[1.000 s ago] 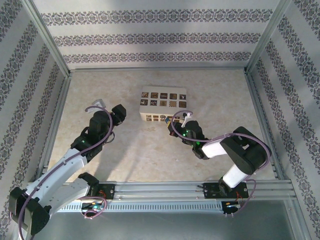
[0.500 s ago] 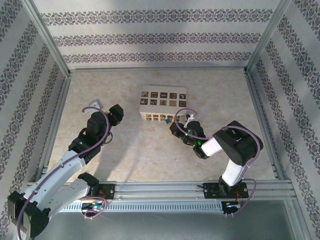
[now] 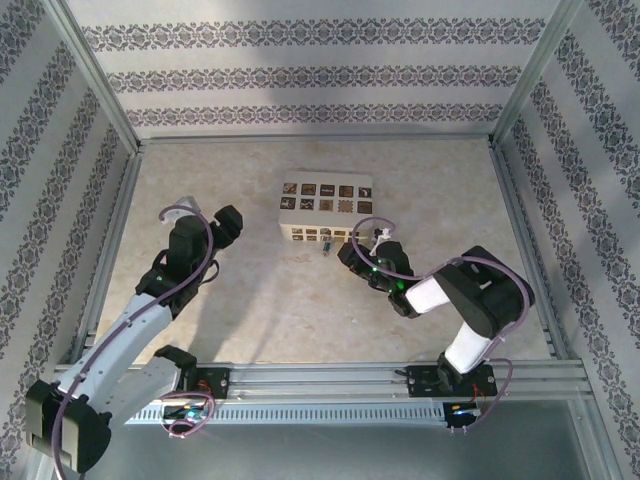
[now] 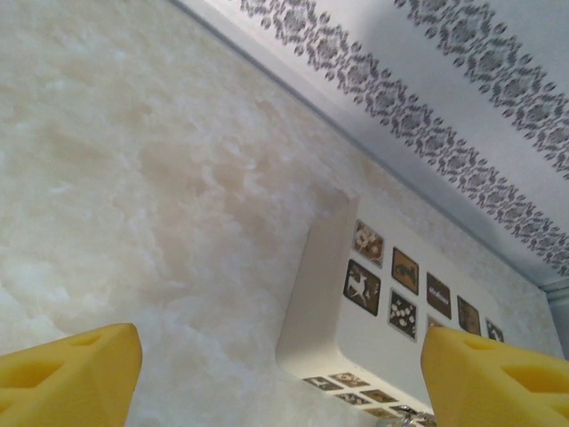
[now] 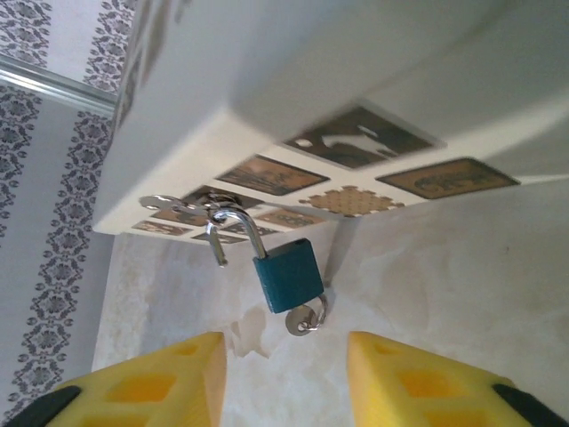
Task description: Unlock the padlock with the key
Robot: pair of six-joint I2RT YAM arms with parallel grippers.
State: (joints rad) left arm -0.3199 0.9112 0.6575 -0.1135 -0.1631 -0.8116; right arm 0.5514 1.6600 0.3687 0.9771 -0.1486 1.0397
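Note:
A teal padlock [image 5: 287, 274] hangs from the metal latch on the near side of the white box [image 5: 356, 98], its silver shackle [image 5: 233, 227] swung open. A key [image 5: 305, 318] on a small ring sticks out of the lock's bottom. The box's silver latch is by the shackle's top. My right gripper [image 5: 284, 382] is open just short of the padlock [image 3: 328, 243], touching nothing. In the top view the right gripper [image 3: 347, 251] sits beside the box's near edge. My left gripper [image 3: 228, 222] is open and empty left of the box, its yellow fingers [image 4: 71, 374] wide apart.
The white box [image 3: 325, 205] with brown picture tiles stands mid-table, also in the left wrist view [image 4: 356, 320]. Patterned walls and metal frame rails [image 3: 120, 240] enclose the marbled table. Bare tabletop lies between the two arms and behind the box.
The left gripper has drifted slightly left and away from the box. The right wrist has shifted a little beside the box, and the padlock hangs free in front of it.

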